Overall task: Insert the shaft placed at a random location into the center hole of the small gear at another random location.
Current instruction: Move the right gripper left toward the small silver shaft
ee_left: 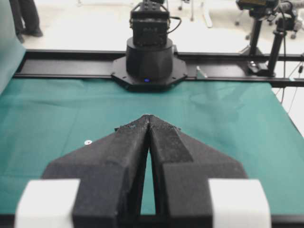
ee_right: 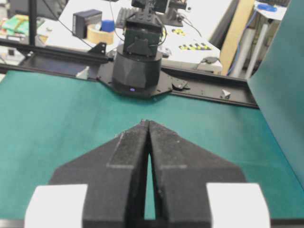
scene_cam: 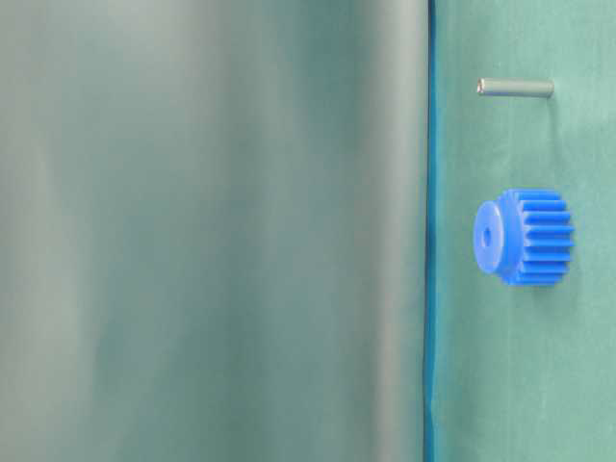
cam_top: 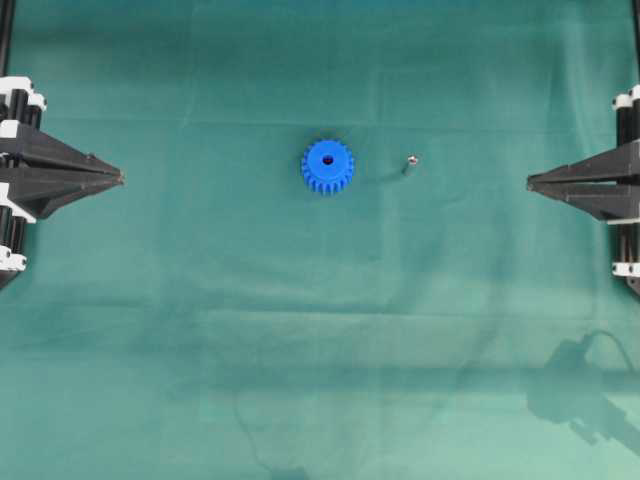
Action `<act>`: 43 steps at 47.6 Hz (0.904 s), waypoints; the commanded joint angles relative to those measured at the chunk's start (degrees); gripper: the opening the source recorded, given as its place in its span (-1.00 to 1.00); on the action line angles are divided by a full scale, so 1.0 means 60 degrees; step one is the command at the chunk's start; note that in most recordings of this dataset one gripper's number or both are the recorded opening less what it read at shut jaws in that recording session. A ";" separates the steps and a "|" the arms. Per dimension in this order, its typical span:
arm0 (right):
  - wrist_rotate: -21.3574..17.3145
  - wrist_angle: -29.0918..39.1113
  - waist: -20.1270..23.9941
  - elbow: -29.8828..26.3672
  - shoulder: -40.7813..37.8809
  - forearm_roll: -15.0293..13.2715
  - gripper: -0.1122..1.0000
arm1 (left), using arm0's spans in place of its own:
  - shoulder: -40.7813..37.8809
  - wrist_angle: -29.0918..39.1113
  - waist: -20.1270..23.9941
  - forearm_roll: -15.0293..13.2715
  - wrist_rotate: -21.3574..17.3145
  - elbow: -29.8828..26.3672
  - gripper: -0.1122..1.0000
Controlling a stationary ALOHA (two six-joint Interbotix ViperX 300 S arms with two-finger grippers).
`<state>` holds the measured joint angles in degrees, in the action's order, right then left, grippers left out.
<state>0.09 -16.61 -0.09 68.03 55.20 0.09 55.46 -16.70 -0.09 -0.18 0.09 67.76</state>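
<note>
The small gear (cam_top: 327, 166), bright blue and toothed, lies flat on the green cloth near the middle, hub up, and its dark center hole (cam_top: 328, 158) shows. The shaft (cam_top: 410, 163), a tiny silvery pin, stands on the cloth just right of the gear, apart from it. The table-level view shows the gear (scene_cam: 527, 236), its center hole (scene_cam: 487, 234) and the shaft (scene_cam: 516, 88) side by side. My left gripper (cam_top: 122, 178) is shut and empty at the far left. My right gripper (cam_top: 529, 182) is shut and empty at the far right. Neither wrist view shows gear or shaft.
Green cloth (cam_top: 320, 350) covers the whole table. The opposite arm's black base (ee_left: 149, 57) stands on a rail beyond my left gripper (ee_left: 148, 115). The other base (ee_right: 137, 66) stands beyond my right gripper (ee_right: 148, 121). A green backdrop (scene_cam: 192, 231) fills the table-level view's left.
</note>
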 commanded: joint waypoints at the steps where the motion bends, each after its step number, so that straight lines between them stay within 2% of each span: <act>1: 0.0161 -0.0088 -0.0059 -0.0337 -0.0088 -0.0059 -0.81 | 0.0059 -0.0044 0.0059 -0.0337 -0.0059 -0.0176 -0.81; 15: 0.0146 -0.0278 -0.1025 -0.0220 -0.0894 -0.0029 -0.81 | 0.0161 0.0190 0.0190 -0.0337 -0.0073 -0.0161 -0.81; 28: 0.0015 -0.1245 -0.1919 -0.0176 -0.3149 0.0176 -0.78 | 0.0132 0.0190 0.0308 -0.0337 -0.0059 -0.0103 -0.81; 30: 0.0015 -0.1553 -0.2051 -0.0205 -0.3706 0.0249 -0.68 | 0.0132 0.0190 0.0293 -0.0337 -0.0059 -0.0088 -0.81; 33: 0.0015 -0.1934 -0.2227 -0.0264 -0.4409 0.0337 -0.40 | 0.0117 0.0190 0.0308 -0.0337 -0.0059 -0.0059 -0.81; 41: 0.0000 -0.2842 -0.2417 -0.0469 -0.6343 0.0439 0.50 | 0.0146 0.0205 0.0308 -0.0337 -0.0059 -0.0015 -0.81; 43: 0.0000 -0.3032 -0.2417 -0.0527 -0.6738 0.0513 0.57 | 0.0146 0.0205 0.0308 -0.0337 -0.0059 0.0000 -0.81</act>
<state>0.18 -32.34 -14.50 66.53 18.46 2.55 56.69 -15.21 1.58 -2.11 -0.26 68.20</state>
